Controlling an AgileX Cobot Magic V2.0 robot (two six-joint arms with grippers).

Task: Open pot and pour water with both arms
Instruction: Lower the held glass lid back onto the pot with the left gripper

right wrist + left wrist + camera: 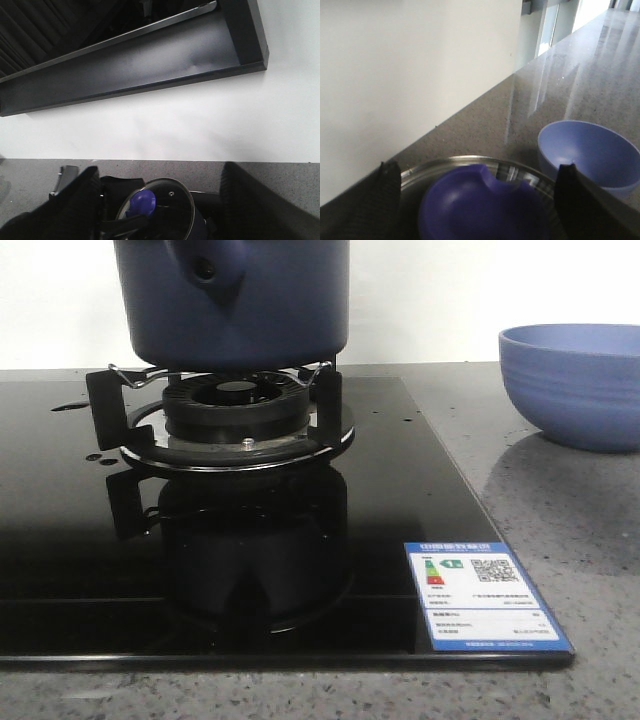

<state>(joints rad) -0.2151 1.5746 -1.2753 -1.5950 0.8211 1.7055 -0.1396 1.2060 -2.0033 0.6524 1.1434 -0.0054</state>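
Observation:
The dark navy pot [235, 300] stands on the burner grate [240, 415] at the back of the hob, its handle lug with a round hole facing the front camera. Neither gripper shows in the front view. In the left wrist view a glass lid with a steel rim [470, 161] and a blue knob [480, 210] covers the pot. My left gripper [477, 172] is open, its fingers wide on either side of the knob and apart from it. My right gripper [161, 170] is open and empty, above and back from the lidded pot [197, 227] and its knob [142, 201].
A light periwinkle-blue bowl [575, 380] stands on the grey counter right of the hob and also shows in the left wrist view [590, 150]. The black glass hob [80, 540] has a label sticker [480, 595]. A dark range hood [125, 60] hangs on the white wall.

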